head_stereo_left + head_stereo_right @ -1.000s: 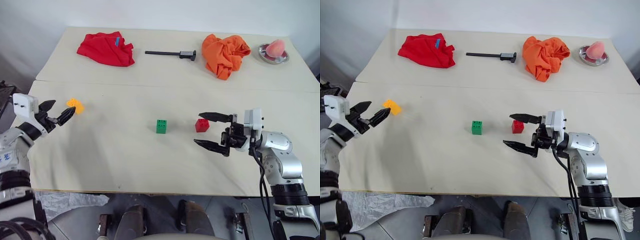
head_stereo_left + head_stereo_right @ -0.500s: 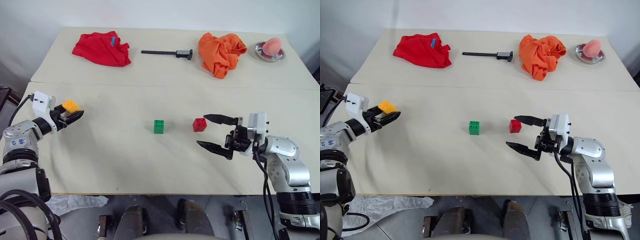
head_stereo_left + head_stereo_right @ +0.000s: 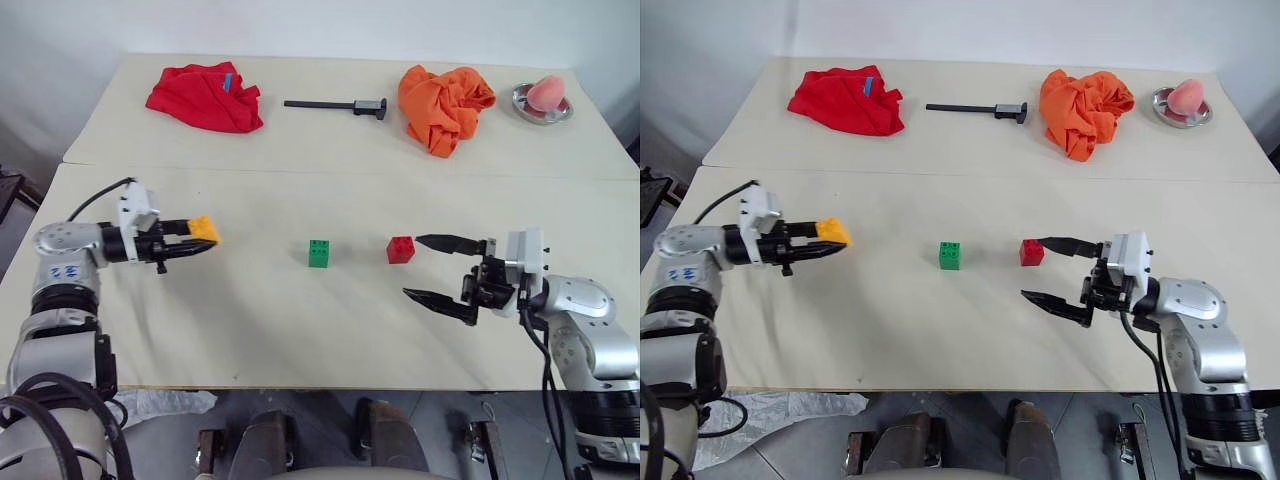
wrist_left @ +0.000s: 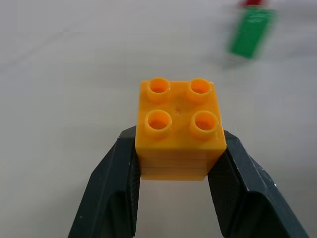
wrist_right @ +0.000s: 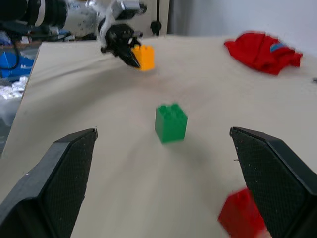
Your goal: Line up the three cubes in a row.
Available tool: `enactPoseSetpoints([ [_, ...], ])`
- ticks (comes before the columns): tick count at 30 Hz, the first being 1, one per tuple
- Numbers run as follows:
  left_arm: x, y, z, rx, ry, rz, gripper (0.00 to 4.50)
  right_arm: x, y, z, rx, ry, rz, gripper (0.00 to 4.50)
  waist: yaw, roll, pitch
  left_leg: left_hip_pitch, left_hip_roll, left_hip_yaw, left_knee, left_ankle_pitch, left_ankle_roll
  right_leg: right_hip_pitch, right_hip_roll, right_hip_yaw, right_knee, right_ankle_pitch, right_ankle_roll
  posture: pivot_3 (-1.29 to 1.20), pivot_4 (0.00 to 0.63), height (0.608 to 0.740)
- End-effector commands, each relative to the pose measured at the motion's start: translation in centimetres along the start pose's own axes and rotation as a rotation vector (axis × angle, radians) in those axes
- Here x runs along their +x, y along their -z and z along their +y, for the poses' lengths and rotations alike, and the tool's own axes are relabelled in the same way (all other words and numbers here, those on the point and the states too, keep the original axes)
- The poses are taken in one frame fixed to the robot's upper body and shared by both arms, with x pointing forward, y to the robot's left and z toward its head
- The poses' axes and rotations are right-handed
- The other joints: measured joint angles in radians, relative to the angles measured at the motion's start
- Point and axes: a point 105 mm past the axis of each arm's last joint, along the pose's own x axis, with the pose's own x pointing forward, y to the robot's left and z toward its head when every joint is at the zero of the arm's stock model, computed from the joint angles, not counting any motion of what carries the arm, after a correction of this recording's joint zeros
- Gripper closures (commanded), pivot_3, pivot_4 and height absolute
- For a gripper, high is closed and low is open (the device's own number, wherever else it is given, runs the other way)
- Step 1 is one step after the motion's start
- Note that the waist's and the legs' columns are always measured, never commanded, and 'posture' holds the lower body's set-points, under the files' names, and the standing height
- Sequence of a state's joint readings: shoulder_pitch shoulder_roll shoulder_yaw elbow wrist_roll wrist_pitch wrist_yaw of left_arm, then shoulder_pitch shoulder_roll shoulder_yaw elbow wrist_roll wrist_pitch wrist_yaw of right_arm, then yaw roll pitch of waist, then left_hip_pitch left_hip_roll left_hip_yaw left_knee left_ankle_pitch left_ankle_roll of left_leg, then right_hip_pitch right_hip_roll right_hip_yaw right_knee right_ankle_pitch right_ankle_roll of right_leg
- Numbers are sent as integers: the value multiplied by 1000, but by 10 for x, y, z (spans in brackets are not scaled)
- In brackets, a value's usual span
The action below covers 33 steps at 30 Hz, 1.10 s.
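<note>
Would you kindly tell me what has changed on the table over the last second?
The left claw closed on the yellow-orange cube and carried it toward the green cube. The green cube, the red cube and the open right claw stayed roughly where they were.

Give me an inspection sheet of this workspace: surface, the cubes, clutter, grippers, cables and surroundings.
Surface: beige table, with a seam running across it.
Job's things: green cube and red cube stand apart near the middle; yellow-orange cube is held off the table, studs up.
Clutter: red cloth, black tool, orange cloth and metal dish with a pink thing line the far edge.
Grippers: left gripper shut on the yellow-orange cube; right gripper open, beside the red cube.
Cables: black cable at the left wrist.
Surroundings: pale wall behind.
</note>
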<state>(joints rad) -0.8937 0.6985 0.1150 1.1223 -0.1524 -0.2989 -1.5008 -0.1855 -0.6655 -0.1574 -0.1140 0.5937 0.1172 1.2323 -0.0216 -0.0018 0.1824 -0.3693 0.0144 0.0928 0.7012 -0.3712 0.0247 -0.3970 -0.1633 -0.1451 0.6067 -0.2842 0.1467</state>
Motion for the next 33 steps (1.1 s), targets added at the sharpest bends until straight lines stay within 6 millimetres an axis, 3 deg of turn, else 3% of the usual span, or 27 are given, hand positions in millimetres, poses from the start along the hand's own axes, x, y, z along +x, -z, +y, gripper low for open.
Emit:
enactPoseSetpoints([
  [1, 16, -14, -7, 108, 147, 28, 2987, -14, -8, 1, -6, -6, 12, 0, -1, 0, 0, 0, 0, 0, 0, 0, 0, 0, 0, 0, 0, 0, 0, 0, 150, 740],
  [5, 41, -7, -15, 144, 240, 103, 2987, -24, -4, 7, 16, 1, 48, 0, 2, 0, 0, 0, 0, 0, 0, 0, 0, 0, 0, 0, 0, 0, 0, 0, 150, 740],
  [15, 57, -4, -8, 126, 216, 169, 2987, -32, -5, 18, 26, 48, 57, 0, 2, -1, 0, 0, 0, 0, 0, 0, 0, 0, 0, 0, 0, 0, 0, 0, 150, 740],
  [25, 55, -7, 0, 131, 127, 126, 17, -33, -3, 20, 34, 57, 57, 0, 20, -1, 0, 0, 0, 0, 1, 0, 1, 0, -1, 0, 0, 0, 0, 0, 150, 740],
  [33, 49, 1, 5, 121, 57, 141, 17, -30, -4, 16, 31, 34, 57, 0, 21, -1, 0, 0, 0, 0, 1, 0, 1, 0, -1, 0, 0, 0, 0, 0, 150, 740],
])
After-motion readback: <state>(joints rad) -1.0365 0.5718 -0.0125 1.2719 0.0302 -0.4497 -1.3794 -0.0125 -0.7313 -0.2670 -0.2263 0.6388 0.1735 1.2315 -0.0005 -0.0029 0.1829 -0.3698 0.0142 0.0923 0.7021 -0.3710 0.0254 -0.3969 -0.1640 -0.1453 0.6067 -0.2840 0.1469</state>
